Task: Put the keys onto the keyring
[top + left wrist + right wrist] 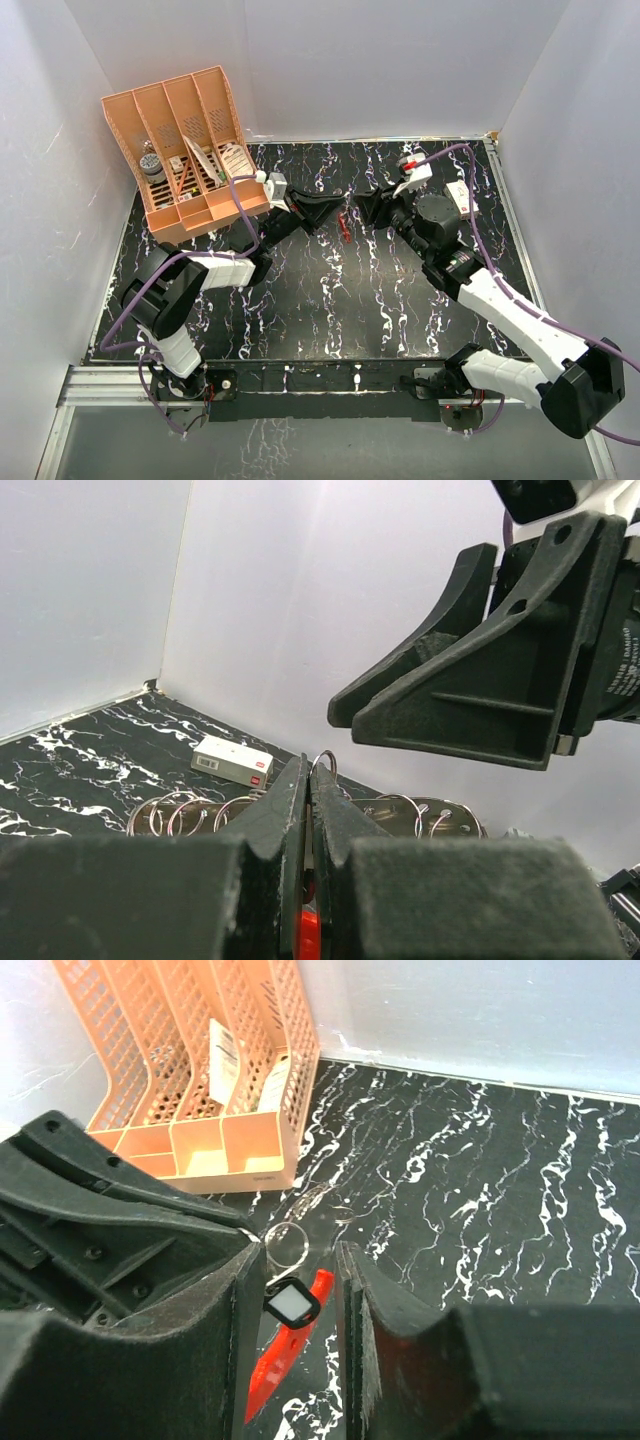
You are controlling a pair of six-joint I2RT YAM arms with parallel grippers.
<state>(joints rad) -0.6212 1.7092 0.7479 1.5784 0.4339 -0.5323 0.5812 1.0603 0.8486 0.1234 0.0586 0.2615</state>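
Observation:
The keyring is a thin loop [287, 1243] with a red crescent [285, 1355] hanging above the table. My left gripper [310, 768] is shut on it. The loop's top [326, 761] sticks out past the fingertips and red shows low between the jaws. The key [292, 1303], a tiny dark tag with a pale middle, hangs at the loop's lower end. I cannot tell whether it is threaded on. My right gripper [298, 1252] is open around the key with a gap on the right side. From above, the left gripper [325, 212] faces the right gripper [362, 212], with the red crescent [343, 228] between them.
An orange file organizer [185, 150] stands at the back left, close behind the left gripper. A small white box [232, 760] with a red mark lies near the back wall. Several metal rings [190, 812] show on a metal piece above the black marbled table [330, 310]. White walls enclose three sides.

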